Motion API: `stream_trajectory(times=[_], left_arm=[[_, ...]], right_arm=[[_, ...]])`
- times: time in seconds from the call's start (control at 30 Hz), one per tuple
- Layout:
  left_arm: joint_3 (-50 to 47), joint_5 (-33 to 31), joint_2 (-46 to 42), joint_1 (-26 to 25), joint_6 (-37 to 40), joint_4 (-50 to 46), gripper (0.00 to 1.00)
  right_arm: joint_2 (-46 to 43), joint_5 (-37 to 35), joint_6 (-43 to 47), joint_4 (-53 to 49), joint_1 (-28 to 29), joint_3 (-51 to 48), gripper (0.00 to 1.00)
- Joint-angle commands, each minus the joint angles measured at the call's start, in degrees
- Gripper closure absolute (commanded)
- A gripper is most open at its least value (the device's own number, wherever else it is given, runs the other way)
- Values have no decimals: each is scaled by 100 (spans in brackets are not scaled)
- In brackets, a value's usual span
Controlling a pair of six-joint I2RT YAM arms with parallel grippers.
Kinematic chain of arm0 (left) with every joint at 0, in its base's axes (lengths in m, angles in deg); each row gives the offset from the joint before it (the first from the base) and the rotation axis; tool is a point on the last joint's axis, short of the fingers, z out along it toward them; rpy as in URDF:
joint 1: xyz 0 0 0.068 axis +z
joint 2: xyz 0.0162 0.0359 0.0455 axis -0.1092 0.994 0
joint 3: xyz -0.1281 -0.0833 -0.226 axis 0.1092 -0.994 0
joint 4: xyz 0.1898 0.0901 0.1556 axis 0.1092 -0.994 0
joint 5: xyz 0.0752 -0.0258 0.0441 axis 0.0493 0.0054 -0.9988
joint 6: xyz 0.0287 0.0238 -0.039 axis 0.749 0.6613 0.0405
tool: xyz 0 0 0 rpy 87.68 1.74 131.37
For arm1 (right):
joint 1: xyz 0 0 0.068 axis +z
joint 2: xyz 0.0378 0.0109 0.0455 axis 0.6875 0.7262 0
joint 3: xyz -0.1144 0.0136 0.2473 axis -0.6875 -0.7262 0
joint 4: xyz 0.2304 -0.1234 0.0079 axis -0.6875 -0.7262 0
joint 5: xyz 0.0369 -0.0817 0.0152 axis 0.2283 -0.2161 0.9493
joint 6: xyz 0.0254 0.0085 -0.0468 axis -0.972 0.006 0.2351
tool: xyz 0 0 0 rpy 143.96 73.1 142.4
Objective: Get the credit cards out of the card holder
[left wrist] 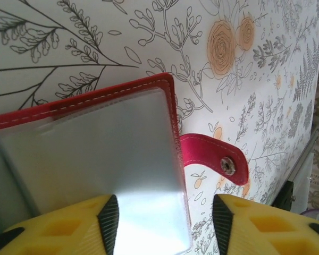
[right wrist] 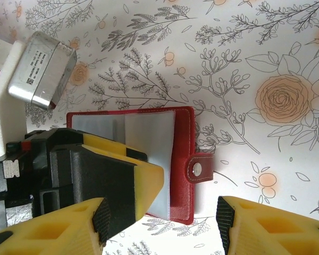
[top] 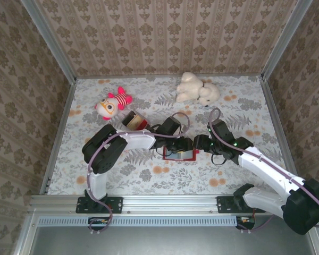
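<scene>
Looking down at the flowered table (top: 95,170), I see both tools poised over the red card holder (right wrist: 183,159), which lies open at mid-table. My left tool (left wrist: 162,212) stands partly open above the holder's clear pocket, gripping nothing; my right tool (right wrist: 164,215) gapes empty above the holder's snap tab (left wrist: 215,156).

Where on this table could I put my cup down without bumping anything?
Bare cloth lies at the table's right side, between the white plush and the right arm; also the near strip in front of the card holder. The middle is crowded: left gripper, right gripper and card holder.
</scene>
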Motion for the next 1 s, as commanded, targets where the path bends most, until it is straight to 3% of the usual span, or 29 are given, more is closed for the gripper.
stream_trajectory(times=[0.0, 0.33, 0.57, 0.73, 0.97], left_arm=[[120, -168, -303, 14, 16, -208, 43], [-831, -913, -1765, 631, 293, -766, 36], [-1928, -1893, -3039, 1286, 435, -1363, 11], [-2396, -2022, -3634, 1475, 672, -1385, 0], [-2586, -1845, -3952, 1639, 754, -1403, 0]], right_arm=[[-54, 103, -79, -22, -21, -29, 42], [513, 436, 276, -60, 266, 535, 40], [1957, 99, 571, -322, 1005, 1400, 30], [3122, -159, 736, -608, 1262, 2047, 28], [4022, -412, 810, -1086, 1389, 2600, 25]])
